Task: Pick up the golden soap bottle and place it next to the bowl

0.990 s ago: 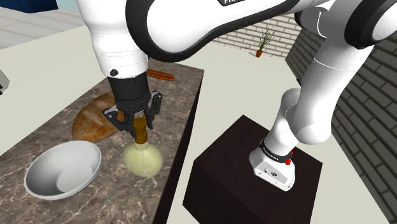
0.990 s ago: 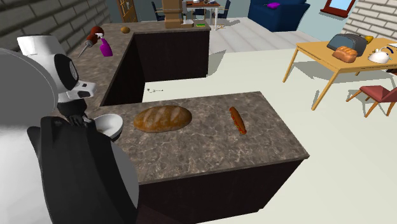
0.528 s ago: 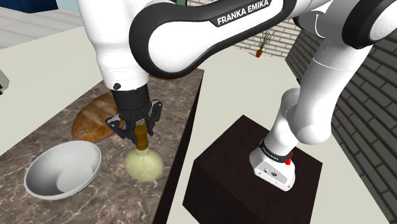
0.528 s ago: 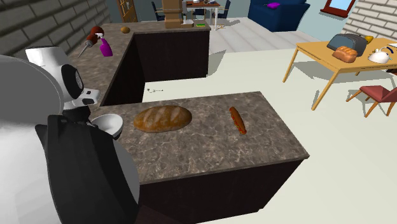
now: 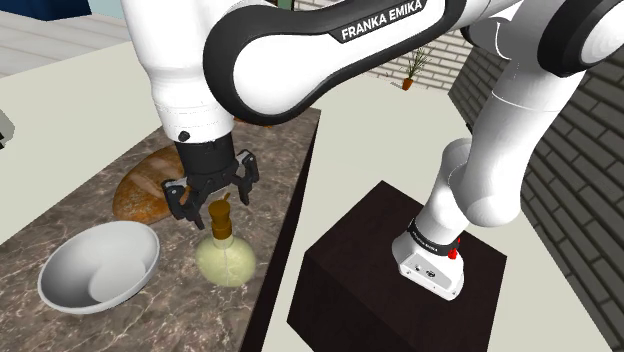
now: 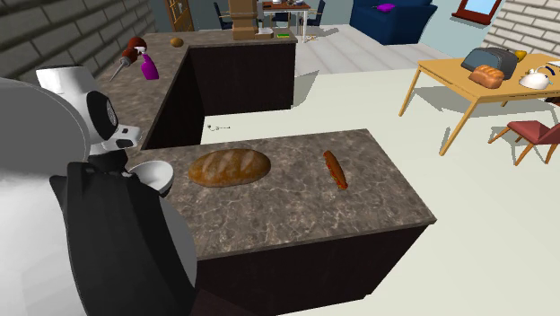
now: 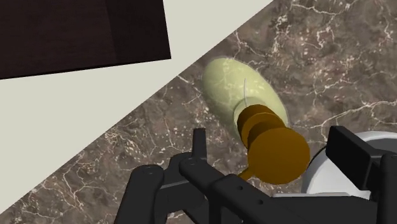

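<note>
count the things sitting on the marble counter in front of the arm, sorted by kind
bread: 2, a round loaf and a thin loaf
bowl: 1
soap bottle: 1
total: 4

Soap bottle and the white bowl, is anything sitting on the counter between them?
Nothing. In the shoulder view a bare strip of marbled countertop separates the soap bottle from the white bowl.

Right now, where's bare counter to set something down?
Bare marble lies between the loaf and the thin baguette, and along the counter edge below them in the second exterior view. Crowded: the end where bowl, soap bottle and open gripper cluster.
</note>
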